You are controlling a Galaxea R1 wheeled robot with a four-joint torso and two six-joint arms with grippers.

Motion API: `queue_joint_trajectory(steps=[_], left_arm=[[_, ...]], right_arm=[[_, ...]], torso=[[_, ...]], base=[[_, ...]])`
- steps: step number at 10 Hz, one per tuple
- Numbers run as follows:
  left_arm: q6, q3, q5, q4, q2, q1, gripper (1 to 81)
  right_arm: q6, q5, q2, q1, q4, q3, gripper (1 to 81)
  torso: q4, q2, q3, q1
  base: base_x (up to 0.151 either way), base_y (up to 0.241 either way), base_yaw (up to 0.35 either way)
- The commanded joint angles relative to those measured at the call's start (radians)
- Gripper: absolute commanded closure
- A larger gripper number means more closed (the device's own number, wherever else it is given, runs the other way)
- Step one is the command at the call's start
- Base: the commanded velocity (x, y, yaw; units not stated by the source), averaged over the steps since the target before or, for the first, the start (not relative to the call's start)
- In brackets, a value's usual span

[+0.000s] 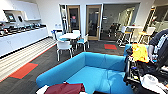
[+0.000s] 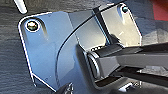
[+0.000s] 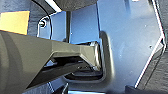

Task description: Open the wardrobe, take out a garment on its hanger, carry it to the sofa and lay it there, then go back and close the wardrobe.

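A maroon garment (image 1: 65,88) with a white sleeve showing lies at the six o'clock edge of the head view, at the near end of the bright blue sofa (image 1: 100,72), which curves away toward twelve and three o'clock. Whether the jacket is fully down on the seat cannot be told, as it is cut off by the frame edge; its hanger cannot be made out. By this evidence the wardrobe has been opened, the jacket taken out and brought to the sofa. What appears left is finishing the lay-down, if unfinished, then returning to shut the wardrobe.

Both wrist views show the robot's own dark plate and jointed bar over grey carpet; whether either gripper is wide, narrow or holding anything cannot be told.

At three to four o'clock a person (image 1: 160,47) stands by a dark control rig, with an orange cloth (image 1: 140,52) draped there. Beyond the sofa, at eleven o'clock, white chairs (image 1: 63,47) ring a small round tabletop (image 1: 68,35); a long white counter (image 1: 22,40) runs along at nine to ten o'clock. Red carpet patches (image 1: 23,70) break the grey floor.

No brand, label or writing can be read anywhere.
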Motion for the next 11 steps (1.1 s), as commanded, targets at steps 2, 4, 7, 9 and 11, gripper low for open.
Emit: queue_joint_trajectory(steps=[2,4,7,9,11], left_arm=[[0.003,-0.002,0.035,0.012,-0.001,-0.033,1.0],[0.003,0.000,0.029,0.014,-0.002,-0.034,1.0],[0.003,0.000,0.027,0.009,-0.004,-0.034,1.0],[0.003,0.000,0.029,0.006,-0.004,-0.034,1.0],[0.003,0.000,0.027,0.003,-0.004,-0.036,1.0]], right_arm=[[-0.002,-0.049,0.013,0.022,-0.005,0.007,1.0],[-0.002,-0.049,0.013,0.022,-0.005,0.007,1.0],[-0.002,-0.049,0.012,0.021,-0.005,0.007,1.0],[-0.002,-0.049,0.011,0.021,-0.005,0.006,1.0],[-0.002,-0.049,0.012,0.021,-0.005,0.004,1.0]], torso=[[0.000,0.000,0.000,0.001],[0.000,0.000,0.000,0.001],[0.000,0.000,0.000,0.001],[0.000,0.000,0.000,0.001],[0.000,0.000,0.000,0.001]], base=[[0.000,0.000,0.000],[0.000,0.000,0.000],[0.000,0.000,0.000],[0.000,0.000,0.000],[0.000,0.000,0.110]])
